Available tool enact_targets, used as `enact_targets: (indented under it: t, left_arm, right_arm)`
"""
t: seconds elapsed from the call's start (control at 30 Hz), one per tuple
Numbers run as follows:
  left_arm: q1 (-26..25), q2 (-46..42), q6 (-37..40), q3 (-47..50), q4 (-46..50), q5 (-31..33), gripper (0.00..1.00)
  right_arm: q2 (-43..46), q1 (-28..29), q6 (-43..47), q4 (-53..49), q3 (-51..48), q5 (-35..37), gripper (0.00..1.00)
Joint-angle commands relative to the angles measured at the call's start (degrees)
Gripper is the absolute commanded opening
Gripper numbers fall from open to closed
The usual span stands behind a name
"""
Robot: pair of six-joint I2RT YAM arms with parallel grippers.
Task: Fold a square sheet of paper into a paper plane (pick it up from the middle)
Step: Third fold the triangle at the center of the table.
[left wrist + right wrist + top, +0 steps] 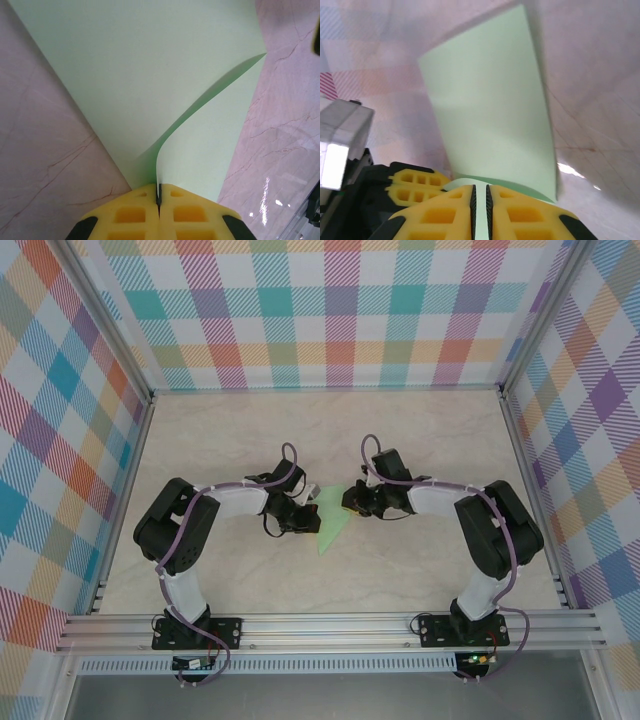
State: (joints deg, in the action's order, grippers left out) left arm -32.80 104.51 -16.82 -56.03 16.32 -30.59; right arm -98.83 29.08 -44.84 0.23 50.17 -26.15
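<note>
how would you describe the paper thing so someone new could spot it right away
On the pale marble-look table inside the plaid walls, look at the middle, where the two arms meet. Held by the left fingers is the mint-green paper, tapering to a point toward the near edge. Thin, flat and green, it stands out from the black-and-white arms.

No writing, label, brand or number can be read. The green paper point(150, 75) is blank on the faces shown. The small circuit board point(190, 664) under the front rail point(330, 625) perhaps carries print, too tiny to tell.
</note>
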Motion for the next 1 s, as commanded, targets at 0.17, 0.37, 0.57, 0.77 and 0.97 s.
enact_targets:
  t: [0.17, 0.37, 0.57, 0.77, 0.97]
  left_arm:
    - [0.2, 2.4, 1.0, 1.8, 2.9, 3.9, 0.05]
    - [0.2, 2.2, 1.1, 2.2, 2.9, 3.9, 0.05]
    - [0.2, 2.3, 1.2, 2.3, 2.9, 3.9, 0.05]
    - [0.2, 2.3, 1.2, 2.4, 2.7, 3.9, 0.06]
    - [0.2, 2.2, 1.3, 2.2, 2.8, 4.0, 0.06]
  right_arm:
    - [-4.6, 0.2, 0.2, 1.0, 1.3, -4.3, 0.14]
    - [-6.2, 0.3, 0.4, 0.1, 0.0, -1.1, 0.14]
    - [-5.1, 0.3, 0.9, -0.1, 0.1, -0.3, 0.13]
    - [-1.3, 0.6, 0.9, 4.6, -0.1, -5.8, 0.14]
    - [-5.3, 2.6, 0.0, 6.5, 0.5, -8.0, 0.13]
